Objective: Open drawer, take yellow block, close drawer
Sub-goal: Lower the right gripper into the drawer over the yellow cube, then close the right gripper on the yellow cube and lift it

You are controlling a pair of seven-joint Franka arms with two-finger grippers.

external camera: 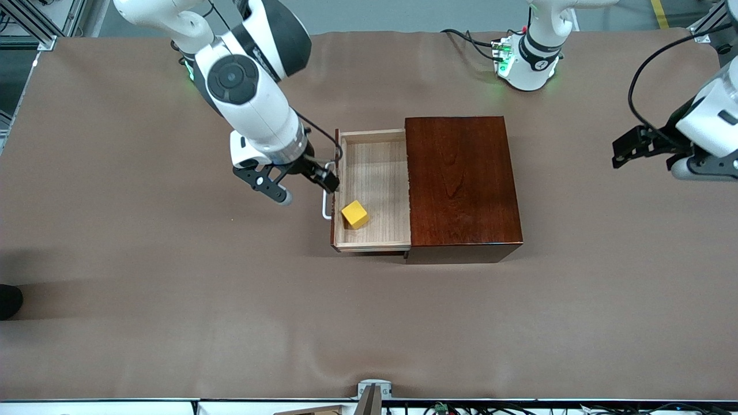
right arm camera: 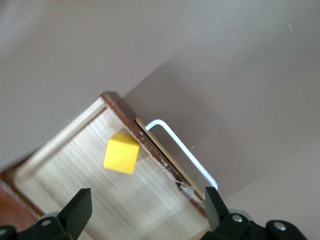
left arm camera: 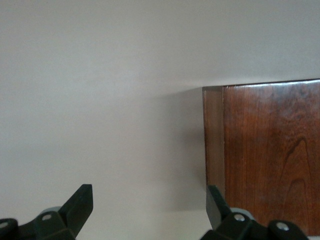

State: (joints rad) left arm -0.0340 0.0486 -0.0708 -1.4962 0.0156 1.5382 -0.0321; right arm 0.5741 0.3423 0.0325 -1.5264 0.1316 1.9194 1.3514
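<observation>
The drawer [external camera: 375, 167] is pulled out of the mahogany box [external camera: 461, 178] toward the right arm's end of the table. Its white handle [external camera: 327, 203] faces that end. The yellow block [external camera: 354, 214] lies in the tray, in the corner near the handle and the front camera. My right gripper [external camera: 308, 191] is open and empty, hovering over the drawer's front and handle. In the right wrist view my right gripper [right arm camera: 147, 200] is above the tray [right arm camera: 75, 172], with the block [right arm camera: 121, 153] and handle [right arm camera: 185, 152] ahead. My left gripper [external camera: 628, 148] is open and waits beside the box [left arm camera: 270, 150].
A brown cloth [external camera: 173, 288] covers the table. The left arm's base [external camera: 527, 63] stands with cables at the robots' edge. A metal clamp [external camera: 373, 395] sits at the edge nearest the front camera. A dark object [external camera: 8, 301] shows at the right arm's end.
</observation>
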